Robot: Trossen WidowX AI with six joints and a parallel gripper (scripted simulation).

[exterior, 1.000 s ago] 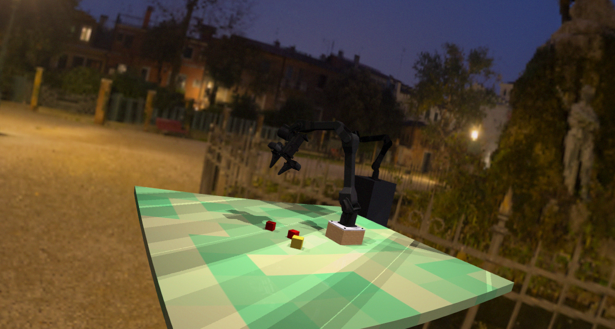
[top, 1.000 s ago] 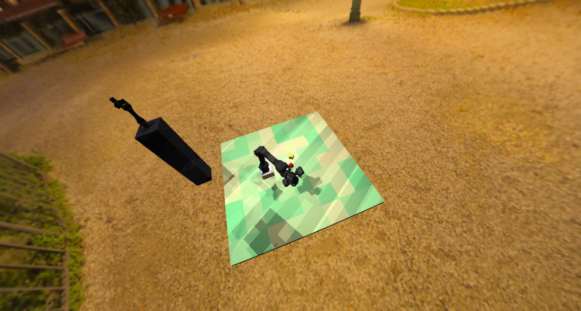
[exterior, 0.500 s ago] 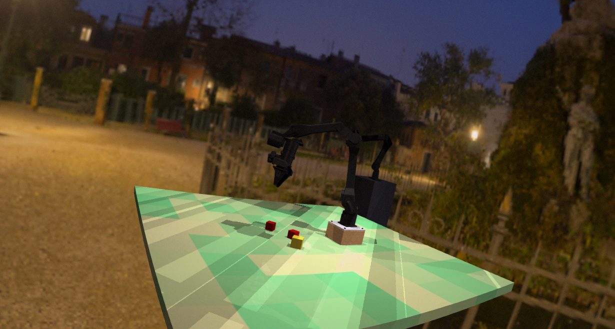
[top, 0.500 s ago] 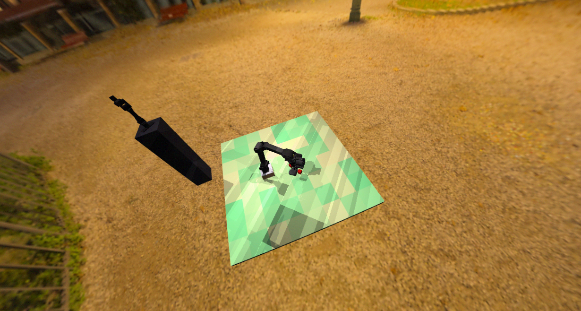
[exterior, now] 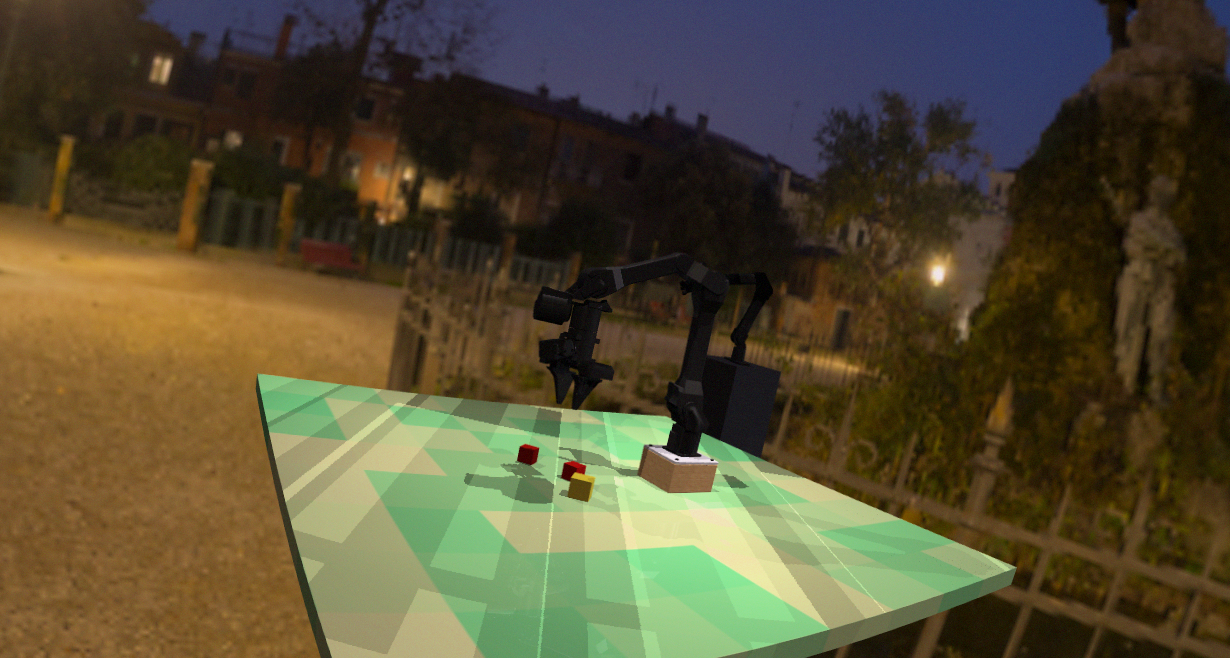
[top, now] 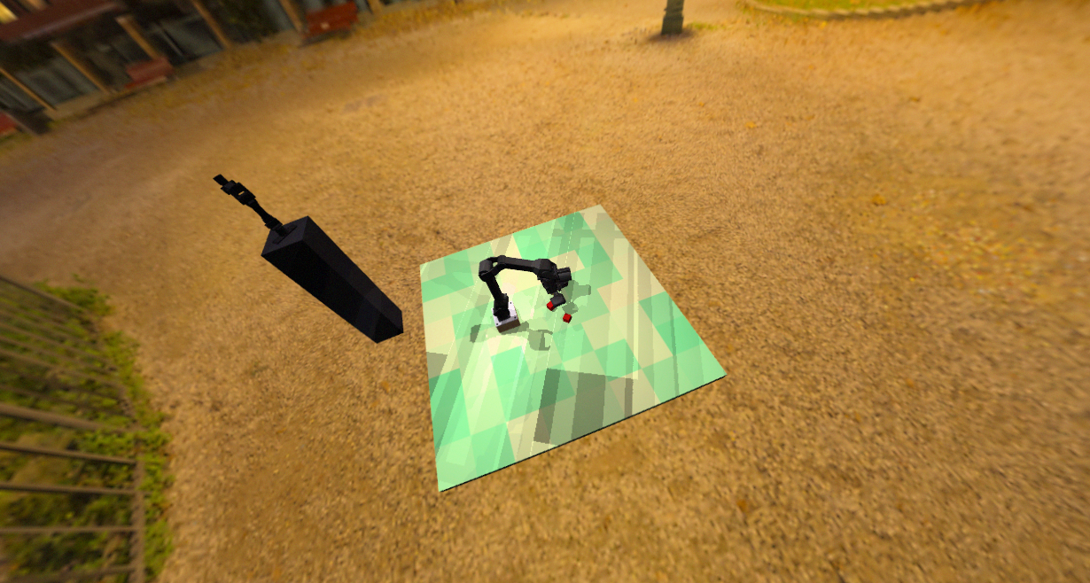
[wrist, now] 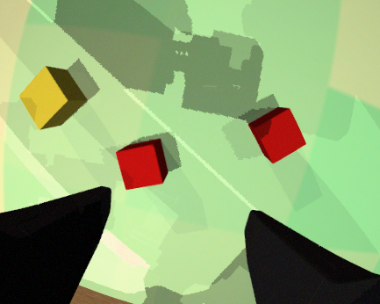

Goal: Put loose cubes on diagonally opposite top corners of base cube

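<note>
The yellow base cube (exterior: 581,487) (wrist: 44,98) sits on the patterned table and is hidden behind the arm in the top view. One red cube (top: 550,305) (exterior: 571,469) (wrist: 141,165) is the nearer to it, with a gap between them in the wrist view. The other red cube (top: 566,317) (exterior: 528,454) (wrist: 280,135) stands farther off, at the right of the wrist view. Both red cubes rest flat on the table. My gripper (exterior: 570,404) (wrist: 179,211) is open and empty, pointing down well above the table. In the wrist view, both red cubes lie beyond the fingertips.
The arm's wooden base block (top: 506,322) (exterior: 676,471) stands on the table (top: 472,457) (exterior: 774,585). A tall black pedestal (top: 327,282) (exterior: 744,396) with a second arm stands outside the table edge. The gripper and arm cast dark shadows near the cubes.
</note>
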